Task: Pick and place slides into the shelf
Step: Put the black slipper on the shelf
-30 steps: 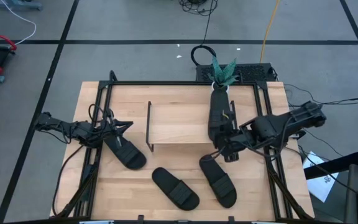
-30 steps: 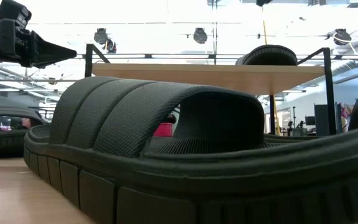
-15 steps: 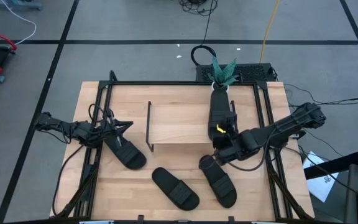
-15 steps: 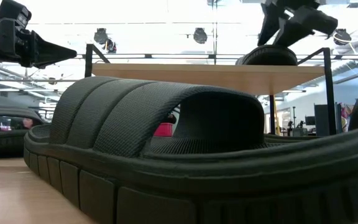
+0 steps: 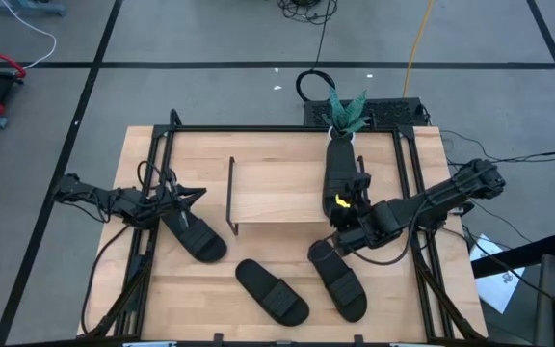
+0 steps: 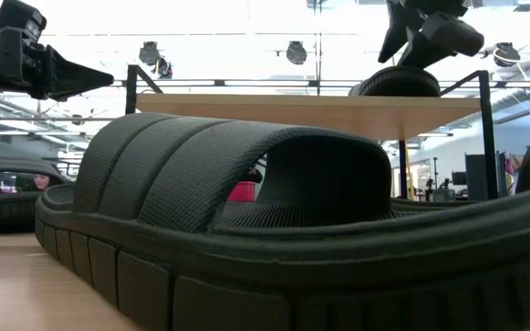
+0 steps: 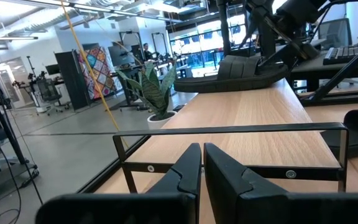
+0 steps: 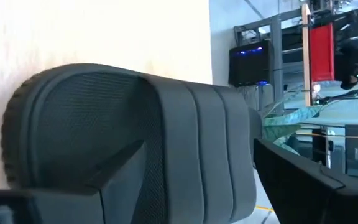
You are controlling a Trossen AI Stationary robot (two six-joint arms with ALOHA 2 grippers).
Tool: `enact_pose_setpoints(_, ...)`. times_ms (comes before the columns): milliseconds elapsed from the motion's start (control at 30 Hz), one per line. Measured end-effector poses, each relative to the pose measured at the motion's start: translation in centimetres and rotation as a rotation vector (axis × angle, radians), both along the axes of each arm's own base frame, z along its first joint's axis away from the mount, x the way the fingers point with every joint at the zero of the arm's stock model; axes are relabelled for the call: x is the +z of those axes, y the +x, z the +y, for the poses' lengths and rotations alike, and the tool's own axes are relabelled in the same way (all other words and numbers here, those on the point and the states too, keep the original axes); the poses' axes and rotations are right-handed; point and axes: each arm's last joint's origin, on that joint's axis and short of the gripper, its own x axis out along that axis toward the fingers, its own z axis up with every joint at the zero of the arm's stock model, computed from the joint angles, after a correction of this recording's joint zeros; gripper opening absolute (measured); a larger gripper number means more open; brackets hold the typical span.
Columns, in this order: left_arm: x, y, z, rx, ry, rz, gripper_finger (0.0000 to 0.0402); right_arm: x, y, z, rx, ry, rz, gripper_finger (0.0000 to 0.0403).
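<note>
Right gripper jaws wide, over slide resting on shelf top. Left gripper jaws nearly closed, empty. Three slides beyond on surface. Likely light, flexible foam; grab strap or sole edge.

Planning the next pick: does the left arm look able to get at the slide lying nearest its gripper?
Probably yes. The left gripper, shut, hovers well above the slide nearest it, with nothing lying between them. It must open first.
</note>
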Motion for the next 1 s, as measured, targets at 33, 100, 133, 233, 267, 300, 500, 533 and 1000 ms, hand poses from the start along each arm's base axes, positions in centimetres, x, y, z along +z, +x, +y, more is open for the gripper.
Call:
enact_pose_setpoints(33, 0.0, 0.0, 0.0, 0.000, 0.000, 0.000, 0.0026, 0.0, 0.0, 0.0, 0.000, -0.004, -0.001, 0.0276)
enact_pose_setpoints(100, 0.0, 0.0, 0.0, 0.000, -0.001, 0.000, 0.0026, 0.0, 0.0, 0.0, -0.001, -0.003, -0.001, 0.0270)
enact_pose_setpoints(133, 0.0, 0.0, 0.0, 0.000, -0.001, 0.000, 0.0026, 0.0, 0.0, -0.1, -0.003, -0.003, 0.000, 0.0267)
enact_pose_setpoints(233, 0.0, 0.0, 0.0, 0.000, -0.001, 0.000, 0.0026, 0.0, 0.1, -0.2, -0.006, 0.001, 0.001, 0.0264)
enact_pose_setpoints(267, 0.0, 0.0, 0.0, 0.000, -0.001, 0.000, 0.0026, 0.0, 0.1, -0.2, -0.006, 0.002, 0.001, 0.0264)
enact_pose_setpoints(300, 0.0, 0.0, 0.0, 0.000, -0.001, 0.000, 0.0026, 0.0, 0.1, -0.1, -0.006, 0.009, 0.002, 0.0264)
enact_pose_setpoints(500, 0.0, 0.0, 0.0, 0.000, 0.004, 0.002, 0.0026, -0.8, 0.0, -0.1, -0.004, 0.016, 0.007, 0.0263)
enact_pose_setpoints(533, 0.0, 0.0, 0.0, 0.000, 0.004, 0.002, 0.0026, -1.2, 0.0, -0.2, -0.002, 0.006, 0.011, 0.0263)
enact_pose_setpoints(1000, 0.0, 0.0, 0.0, 0.000, 0.004, 0.002, 0.0026, -2.8, -0.3, -0.7, -0.012, -0.163, -0.039, 0.0251)
